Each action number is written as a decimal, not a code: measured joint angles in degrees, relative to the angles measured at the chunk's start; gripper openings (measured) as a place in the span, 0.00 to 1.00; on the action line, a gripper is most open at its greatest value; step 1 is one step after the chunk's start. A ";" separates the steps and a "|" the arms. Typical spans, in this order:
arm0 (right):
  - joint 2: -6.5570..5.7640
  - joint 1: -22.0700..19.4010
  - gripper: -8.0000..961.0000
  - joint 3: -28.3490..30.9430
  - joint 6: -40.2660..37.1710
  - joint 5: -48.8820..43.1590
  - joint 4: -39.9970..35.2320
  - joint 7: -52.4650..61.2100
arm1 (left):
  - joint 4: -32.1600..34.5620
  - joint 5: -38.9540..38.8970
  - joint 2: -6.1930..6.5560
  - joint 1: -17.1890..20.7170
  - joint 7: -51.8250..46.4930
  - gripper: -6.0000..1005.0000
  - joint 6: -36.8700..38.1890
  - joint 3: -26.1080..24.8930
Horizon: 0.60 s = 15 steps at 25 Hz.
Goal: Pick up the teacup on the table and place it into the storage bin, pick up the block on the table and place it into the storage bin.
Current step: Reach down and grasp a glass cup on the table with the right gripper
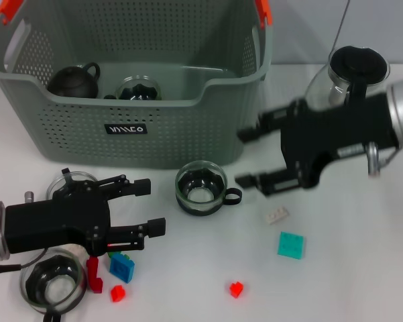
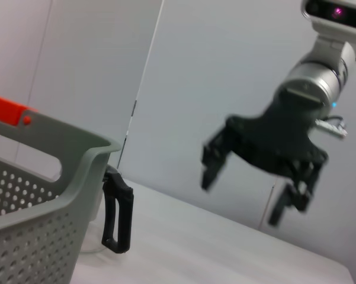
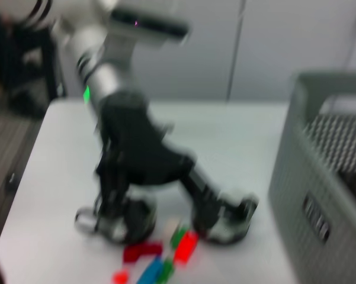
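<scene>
The glass teacup [image 1: 200, 188] is sitting on the bench just before the storage bin [image 1: 131, 80], between both arms. The right gripper [image 1: 249, 157] is hovering nearer, jaws gaping empty toward its handle side; the left gripper [image 1: 147, 206] is waiting open opposite.

— Insp: What setting have you got here?
— Op: Looks like a lab/test rm. You see a white table [image 1: 362, 268], plain grey wall panels [image 2: 225, 71], no home furnishings.
</scene>
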 joint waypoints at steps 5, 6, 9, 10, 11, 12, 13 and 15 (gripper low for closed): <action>0.48 0.26 0.74 -5.54 0.67 -6.60 0.00 2.61 | 0.12 0.35 0.13 0.39 0.04 0.83 0.37 0.27; 0.48 0.43 0.74 -6.48 1.07 -7.41 0.03 3.17 | 0.24 0.52 0.16 0.48 0.04 0.83 0.39 0.51; 0.53 1.43 0.74 -9.82 3.11 -10.25 0.50 4.97 | 0.55 1.71 0.18 0.57 0.05 0.83 0.44 1.05; 0.55 1.83 0.74 -11.02 4.00 -10.87 0.78 5.48 | 0.59 2.21 0.18 0.57 0.06 0.83 0.46 1.18; 0.55 2.84 0.74 -13.77 6.31 -12.10 1.47 6.76 | 0.63 3.18 0.16 0.51 0.07 0.83 0.45 1.54; 0.55 3.51 0.74 -15.29 7.57 -12.79 2.05 7.43 | 0.63 3.18 0.16 0.51 0.07 0.83 0.45 1.54; 0.55 3.51 0.74 -15.29 7.57 -12.79 2.05 7.43 | 0.64 3.48 0.10 0.48 0.07 0.83 0.38 1.81; 0.59 4.89 0.74 -17.48 9.36 -13.68 3.31 8.44 | 0.65 3.59 -0.03 0.54 0.11 0.83 0.14 2.49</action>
